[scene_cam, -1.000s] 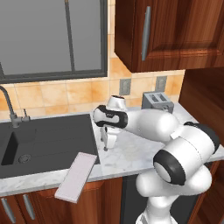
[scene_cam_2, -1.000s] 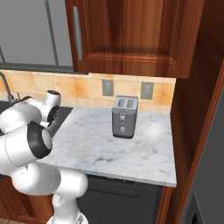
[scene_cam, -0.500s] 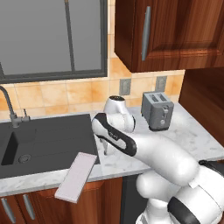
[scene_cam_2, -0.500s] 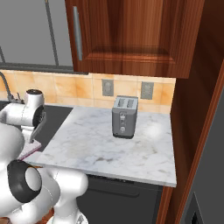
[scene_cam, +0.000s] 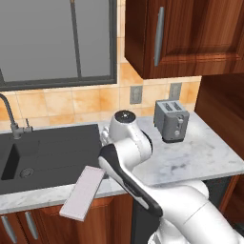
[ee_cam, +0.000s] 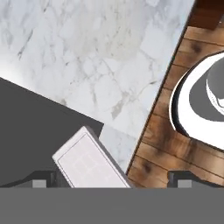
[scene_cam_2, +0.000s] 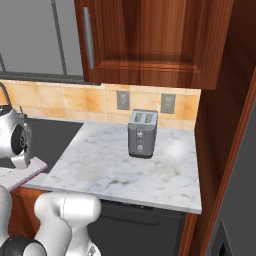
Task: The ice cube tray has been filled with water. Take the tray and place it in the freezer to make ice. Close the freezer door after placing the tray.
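Observation:
The ice cube tray (scene_cam: 83,193) is a thin pale pinkish slab. It lies on the front of the marble counter (scene_cam: 190,157) beside the sink, with its near end overhanging the counter edge. In the right base view the ice cube tray (scene_cam_2: 20,172) pokes out at the far left, under my wrist. In the hand view my gripper (ee_cam: 111,181) hangs open above the ice cube tray (ee_cam: 89,164), which lies between the two fingertips (ee_cam: 41,180) without touching them. A tall grey panel (scene_cam_2: 242,175) at the far right may be the freezer; I cannot tell.
A grey two-slot toaster (scene_cam: 171,120) stands at the back of the counter. The dark sink (scene_cam: 43,152) and its faucet (scene_cam: 12,119) are to the left. A wooden wall cabinet (scene_cam: 190,38) hangs overhead, and a black dishwasher front (scene_cam_2: 135,225) sits below the counter.
The arm has swung left and forward from over the middle of the counter to above the tray at the front edge. The jaws stayed open. The tray has not moved.

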